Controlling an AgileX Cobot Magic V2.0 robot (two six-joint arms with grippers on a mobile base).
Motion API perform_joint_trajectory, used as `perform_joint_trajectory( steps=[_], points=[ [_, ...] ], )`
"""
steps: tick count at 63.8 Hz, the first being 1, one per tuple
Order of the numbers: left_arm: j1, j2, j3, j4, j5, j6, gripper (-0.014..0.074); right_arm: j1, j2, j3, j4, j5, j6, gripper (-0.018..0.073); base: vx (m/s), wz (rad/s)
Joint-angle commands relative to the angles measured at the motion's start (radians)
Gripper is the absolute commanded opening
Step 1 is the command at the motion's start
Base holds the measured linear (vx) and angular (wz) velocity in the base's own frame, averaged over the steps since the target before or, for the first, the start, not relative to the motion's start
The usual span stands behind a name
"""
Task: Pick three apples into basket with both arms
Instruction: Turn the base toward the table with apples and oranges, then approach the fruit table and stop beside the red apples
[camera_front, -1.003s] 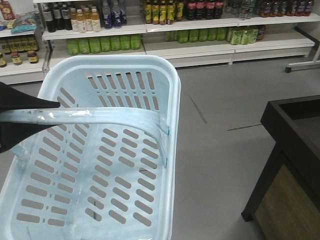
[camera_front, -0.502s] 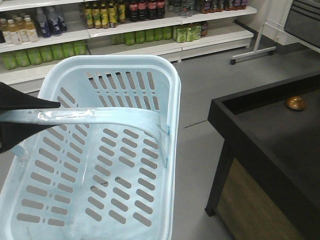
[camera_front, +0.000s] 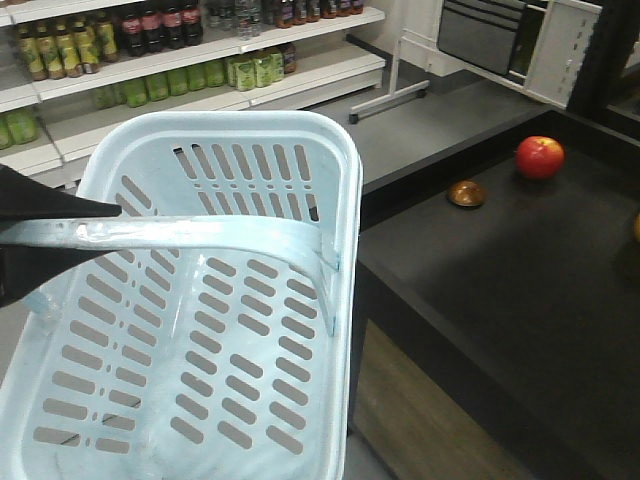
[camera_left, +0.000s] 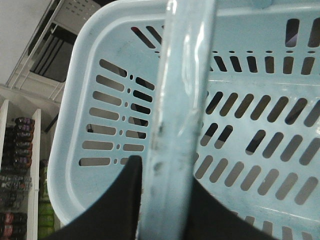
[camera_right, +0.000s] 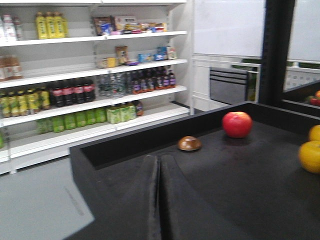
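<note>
- The left gripper (camera_left: 162, 196) is clamped on the handle (camera_front: 200, 236) of the basket (camera_front: 220, 124). The basket is empty and near the edge of the table (camera_front: 500, 285).
- The right gripper (camera_right: 160, 161) has its fingers pressed together, with nothing between them.
- One apple (camera_front: 540, 157) lies far back on the table, near a small brown object (camera_front: 466, 193).
- I think it is best to keep the basket level, open the right gripper wide before reaching, and come down on the apple from above.
</note>
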Motion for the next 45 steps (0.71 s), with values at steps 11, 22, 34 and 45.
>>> perform_joint_trajectory(
  steps=[11, 22, 34, 45],
  points=[
    [-0.005, -0.014, -0.033, -0.015, -0.094, -0.012, -0.0006, -0.008, -0.011, 0.014, -0.006, -0.078, 0.002, -0.0009, 0.11, -0.42],
    [-0.005, -0.014, -0.033, -0.015, -0.094, -0.012, -0.0006, -0.008, -0.011, 0.014, -0.006, -0.078, 0.002, -0.0009, 0.11, -0.43],
    [-0.005, -0.014, -0.033, -0.015, -0.094, -0.012, -0.0006, -0.008, -0.011, 0.014, -0.006, -0.078, 0.002, -0.0009, 0.11, -0.45],
    [-0.005, -0.014, -0.033, -0.015, -0.094, -0.012, -0.0006, -0.008, -0.011, 0.014, -0.006, -0.078, 0.002, -0.0009, 0.10, -0.48]
  ],
)
